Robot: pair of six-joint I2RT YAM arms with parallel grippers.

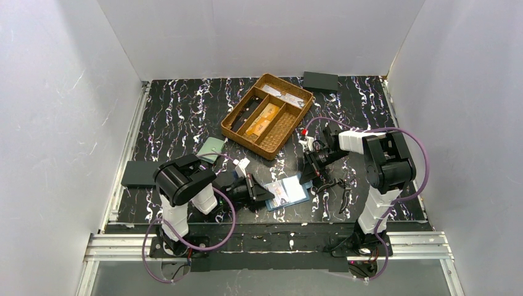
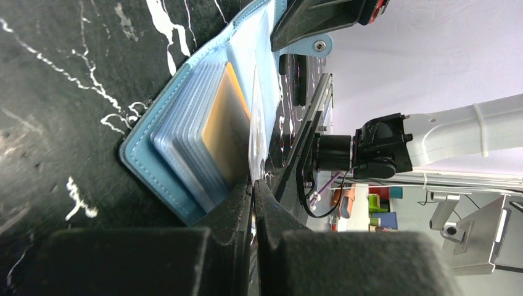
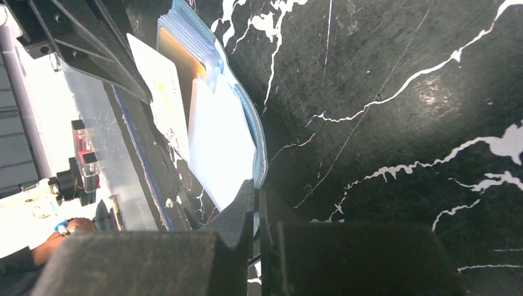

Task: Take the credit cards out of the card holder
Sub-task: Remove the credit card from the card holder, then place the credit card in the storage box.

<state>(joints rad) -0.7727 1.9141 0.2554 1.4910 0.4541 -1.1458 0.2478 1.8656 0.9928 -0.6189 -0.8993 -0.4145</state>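
At lower centre the open card holder (image 1: 290,191) lay between both arms; left gripper (image 2: 254,185) pinched a white credit card beside the other credit cards (image 2: 225,123), right gripper (image 3: 256,196) the opposite edge.

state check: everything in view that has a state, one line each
card holder: open, sleeves fanned
credit card: orange, inside a sleeve, not out yet
white credit card: lifted off the stack
left hand: shut on white credit card
right hand: shut on card holder edge
basket: holds orange-gold flat items in a middle compartment
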